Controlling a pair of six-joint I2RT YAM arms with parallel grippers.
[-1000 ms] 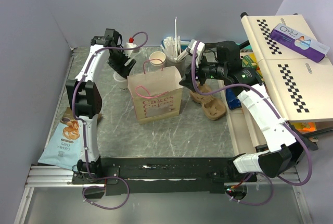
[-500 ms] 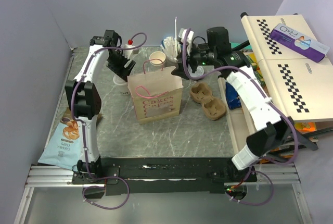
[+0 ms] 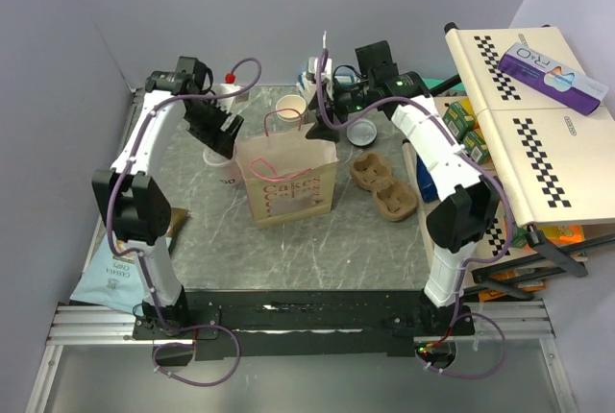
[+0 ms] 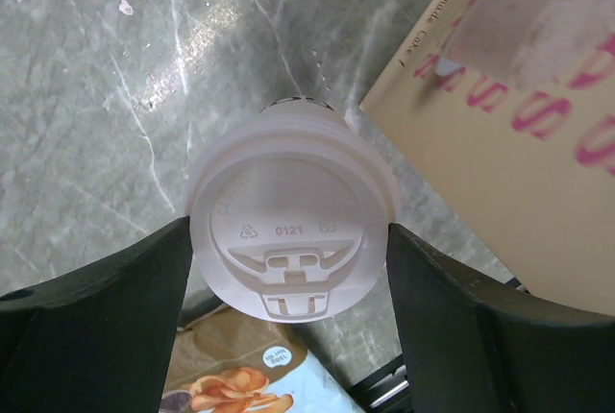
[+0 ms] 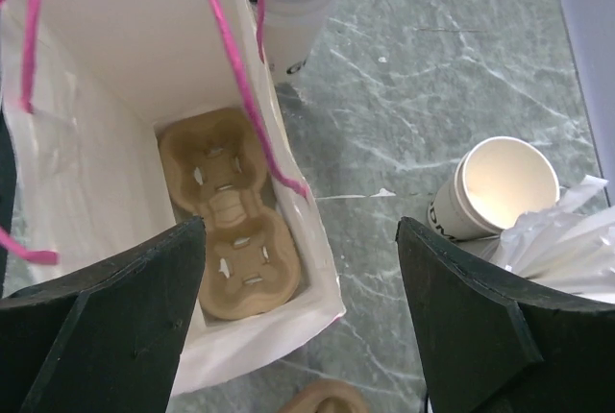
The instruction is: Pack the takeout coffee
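Holding the lidded coffee cup (image 4: pixel 293 250)
Left end effector (image 4: pixel 288 240) pinches its lid rim, probably the stiffest part; the paper wall looks light, crushable. Right end effector (image 5: pixel 300 240) gapes wide.

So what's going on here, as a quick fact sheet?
Left gripper: shut on a lidded cup, left of the paper bag
Right gripper: open, empty, above the paper bag
Paper bag: upright, open, cardboard tray at its bottom
Open cup: no lid, standing behind the paper bag
Second tray: right of the paper bag, empty
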